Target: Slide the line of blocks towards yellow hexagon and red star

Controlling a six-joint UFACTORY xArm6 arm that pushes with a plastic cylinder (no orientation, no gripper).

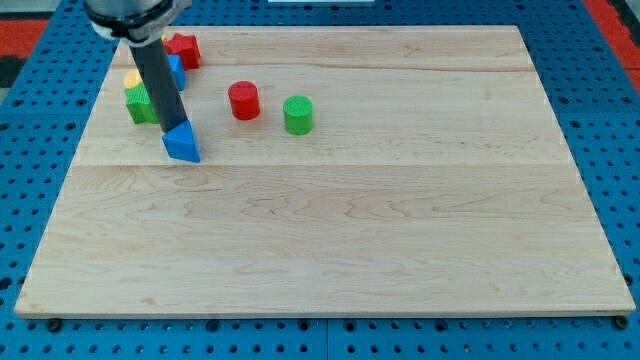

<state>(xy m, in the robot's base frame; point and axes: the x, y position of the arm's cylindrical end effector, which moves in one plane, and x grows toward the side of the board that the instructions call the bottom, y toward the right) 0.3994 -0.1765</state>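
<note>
Rod's tip (178, 127) sits right at the top of the blue triangle block (182, 144), seemingly touching; no jaws, just a bare rod. To the view's right, red cylinder (243, 100) and green cylinder (297, 114) line up w/ the triangle, slightly apart. Top left: red star (183, 48), a blue block (176, 70) partly hidden by the rod, a yellow block (132, 78), shape unclear, green block (140, 104) below it.
</note>
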